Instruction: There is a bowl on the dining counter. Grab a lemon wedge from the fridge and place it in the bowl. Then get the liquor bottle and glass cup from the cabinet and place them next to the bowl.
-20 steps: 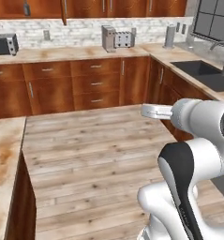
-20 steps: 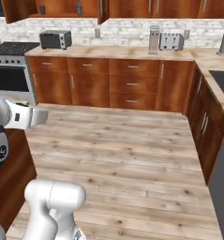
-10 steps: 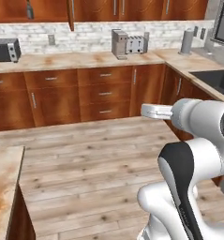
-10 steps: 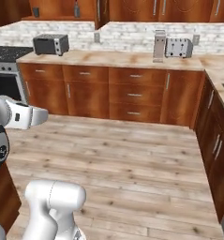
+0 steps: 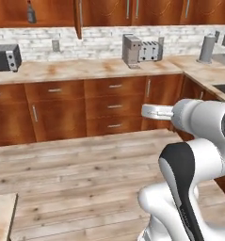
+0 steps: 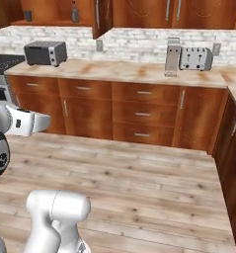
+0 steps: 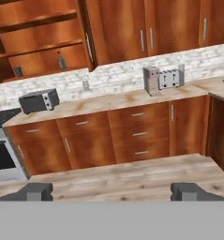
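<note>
Hand view puts your fingers at the bottom edge, spread wide with nothing between them, and the cabinet in the upper left of the frame with its door swung open. On its lower shelf you can see the liquor bottle, standing upright with its long axis vertical, and further left a small dark shape that is probably the glass cup (too small to be sure). That is the relation your next move turns on: both lie up and to the left of the fingers, well apart from them, beyond the wall tabletop and above the small oven sitting on it.

From the left base view the bottle sits at the top left, with the arm's hand reaching from the right side of the frame; from the right base view it is again at the top left, above the oven.

My judgement: you are in transit toward the cabinet, so the fetching of bottle and cup is not yet done. Expect to close in and raise the hand to shelf height, approaching the bottle side-on.
</note>
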Robot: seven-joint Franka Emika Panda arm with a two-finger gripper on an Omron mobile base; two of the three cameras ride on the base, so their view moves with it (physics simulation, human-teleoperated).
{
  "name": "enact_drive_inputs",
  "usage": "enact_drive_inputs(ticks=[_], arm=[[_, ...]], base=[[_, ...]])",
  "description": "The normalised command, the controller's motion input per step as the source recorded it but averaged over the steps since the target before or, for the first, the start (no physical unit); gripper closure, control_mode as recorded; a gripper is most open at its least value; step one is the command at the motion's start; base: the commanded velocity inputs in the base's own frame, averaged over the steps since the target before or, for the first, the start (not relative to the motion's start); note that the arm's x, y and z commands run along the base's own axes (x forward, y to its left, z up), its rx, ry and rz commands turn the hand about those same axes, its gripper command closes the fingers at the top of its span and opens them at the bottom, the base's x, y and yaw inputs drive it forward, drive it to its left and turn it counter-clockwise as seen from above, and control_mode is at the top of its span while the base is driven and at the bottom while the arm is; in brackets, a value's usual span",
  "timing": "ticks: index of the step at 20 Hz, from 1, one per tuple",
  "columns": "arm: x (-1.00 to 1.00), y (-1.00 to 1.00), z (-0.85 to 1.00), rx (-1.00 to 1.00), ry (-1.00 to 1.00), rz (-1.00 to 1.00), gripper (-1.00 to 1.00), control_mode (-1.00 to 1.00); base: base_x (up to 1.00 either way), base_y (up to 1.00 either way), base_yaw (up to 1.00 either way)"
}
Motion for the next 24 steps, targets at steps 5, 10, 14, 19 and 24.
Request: enact_drive_inputs(ticks=[5,10,14,19,24], arm=[[0.0,0.0,0.0,0.0,0.0,0.0,-1.0,1.0],[0.0,0.0,0.0,0.0,0.0,0.0,-1.0,1.0],[0.0,0.0,0.0,0.0,0.0,0.0,-1.0,1.0],[0.0,0.0,0.0,0.0,0.0,0.0,-1.0,1.0],[0.0,0.0,0.0,0.0,0.0,0.0,-1.0,1.0]], base=[[1.0,0.2,0.0],[1.0,0.38,0.0],[1.0,0.54,0.0],[1.0,0.71,-0.04],[1.0,0.79,-0.07]])
